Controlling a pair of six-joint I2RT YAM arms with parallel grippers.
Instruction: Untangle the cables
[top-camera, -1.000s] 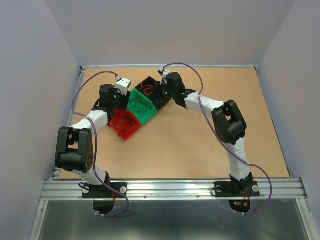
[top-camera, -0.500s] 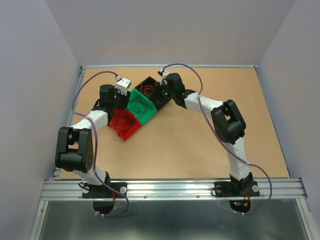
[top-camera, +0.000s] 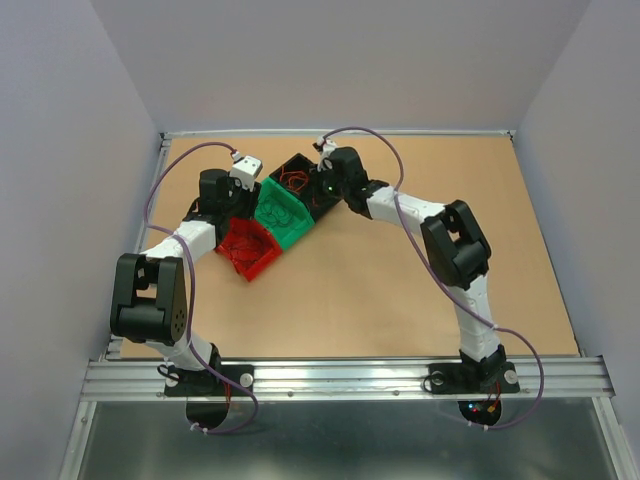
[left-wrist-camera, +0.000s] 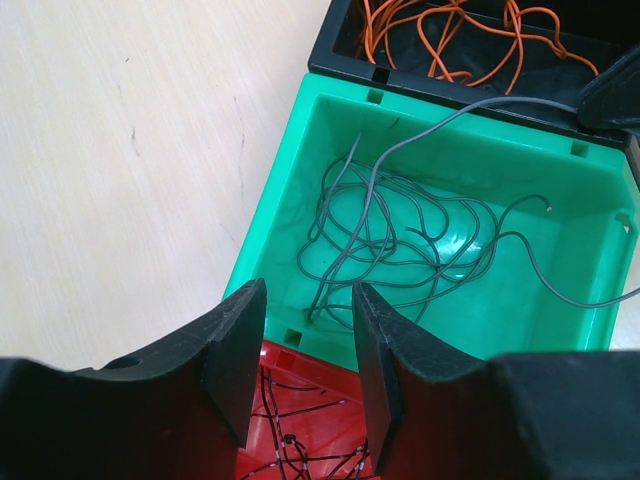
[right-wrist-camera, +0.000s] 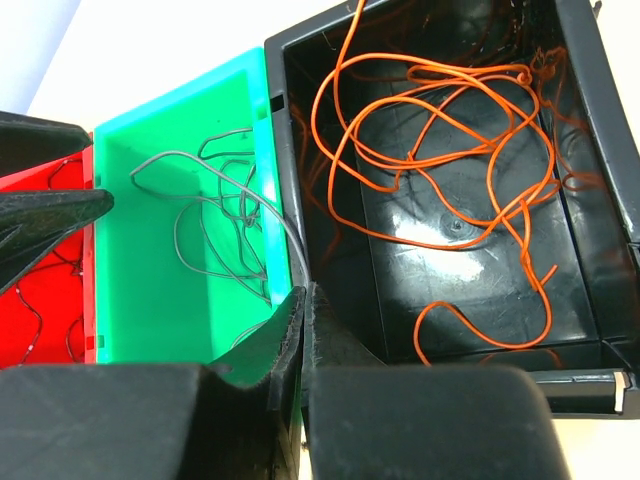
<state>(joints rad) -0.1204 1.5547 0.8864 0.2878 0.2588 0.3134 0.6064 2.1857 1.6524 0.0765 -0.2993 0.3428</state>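
Orange wire (right-wrist-camera: 440, 150): coiled in black bin (right-wrist-camera: 590, 150), just beyond right fingertips, touching neither gripper.
Grey wire (left-wrist-camera: 400, 240): mostly heaped on floor of green bin (left-wrist-camera: 290, 190); one strand lifted over the green-black wall into right gripper.
Dark wire (left-wrist-camera: 300, 410): curled in red bin (left-wrist-camera: 320, 365), beneath left fingers.
Right gripper (right-wrist-camera: 303, 300): fingers pressed together, pinching the grey strand, above the wall shared by green and black bins.
Left gripper (left-wrist-camera: 308, 300): fingers apart, holding nothing, above the red-green wall, grey heap just ahead of tips.
Edges: bins touching wall to wall in a diagonal row; black bin nearest far table edge.
Open room: bare table (top-camera: 400, 290) wide to right and near side of bins; grippers near each other across green bin.
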